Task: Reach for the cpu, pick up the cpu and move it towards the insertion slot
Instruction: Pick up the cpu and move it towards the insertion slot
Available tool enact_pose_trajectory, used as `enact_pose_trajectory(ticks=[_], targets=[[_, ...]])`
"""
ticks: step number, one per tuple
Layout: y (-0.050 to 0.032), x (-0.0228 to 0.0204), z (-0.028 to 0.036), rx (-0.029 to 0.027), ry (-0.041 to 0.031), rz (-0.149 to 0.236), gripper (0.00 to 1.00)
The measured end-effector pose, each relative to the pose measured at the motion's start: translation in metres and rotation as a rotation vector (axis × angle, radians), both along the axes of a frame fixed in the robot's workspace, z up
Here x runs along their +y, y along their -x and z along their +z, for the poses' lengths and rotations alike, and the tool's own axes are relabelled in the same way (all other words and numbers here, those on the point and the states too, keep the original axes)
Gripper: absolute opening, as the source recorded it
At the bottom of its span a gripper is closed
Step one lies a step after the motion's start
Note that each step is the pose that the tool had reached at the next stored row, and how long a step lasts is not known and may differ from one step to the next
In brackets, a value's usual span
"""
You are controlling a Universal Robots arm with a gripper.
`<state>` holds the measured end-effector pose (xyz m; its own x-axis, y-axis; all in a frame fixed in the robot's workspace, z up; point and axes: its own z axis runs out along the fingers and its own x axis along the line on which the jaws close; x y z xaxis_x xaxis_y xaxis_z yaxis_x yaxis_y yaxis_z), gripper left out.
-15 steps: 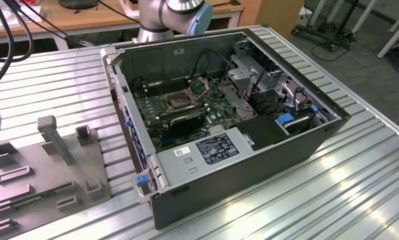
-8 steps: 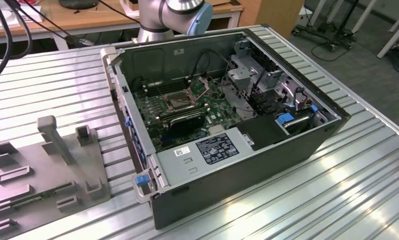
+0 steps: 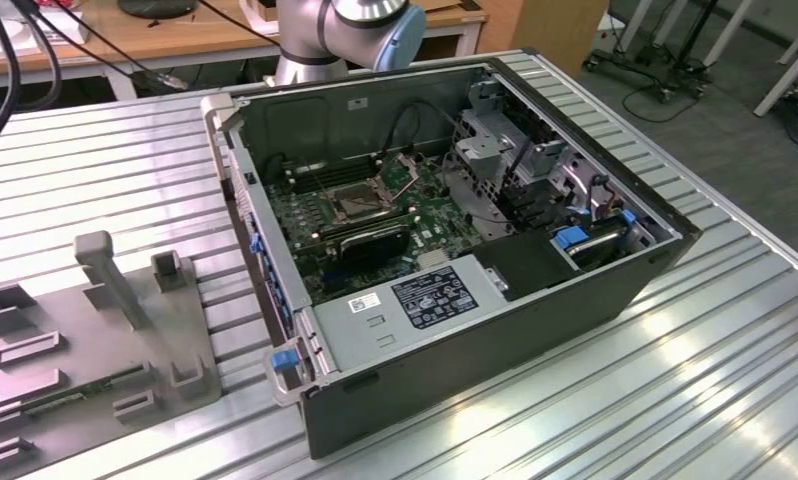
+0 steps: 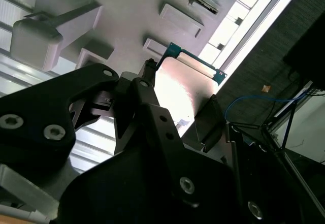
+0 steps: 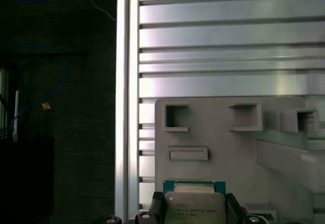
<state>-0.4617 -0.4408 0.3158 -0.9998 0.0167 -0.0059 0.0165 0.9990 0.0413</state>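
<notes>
Grip status: gripper point(image 5: 195, 210) clamped on the cpu point(image 5: 195, 203) by two opposite edges, black fingertips point(image 5: 156, 206) tight against the green board rim, same picture in both wrist views. Position of cpu: over the grey fixture plate point(image 5: 213, 122), near the plate edge beside the side rail point(image 5: 127, 82) of the slatted table point(image 5: 228, 56). Lifted or seated: cannot tell. Target insertion slot point(image 3: 350, 203) well apart, inside the open computer case point(image 3: 506, 330) toward the table's middle, amid green board. Risks, judgement only: thin edge hold, so slip or tilt under any jerk, then a drop onto the slats; snag on the upright fixture blocks point(image 3: 106, 275) or the case wall; skewed arrival over the socket, with bent contacts likely.
</notes>
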Motion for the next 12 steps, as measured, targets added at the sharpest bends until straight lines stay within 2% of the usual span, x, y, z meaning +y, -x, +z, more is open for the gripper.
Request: enact_pose_trajectory(ticks=[12], targets=[[0.0,0.0,0.0078,0.0002,0.0001,0.0,0.55]])
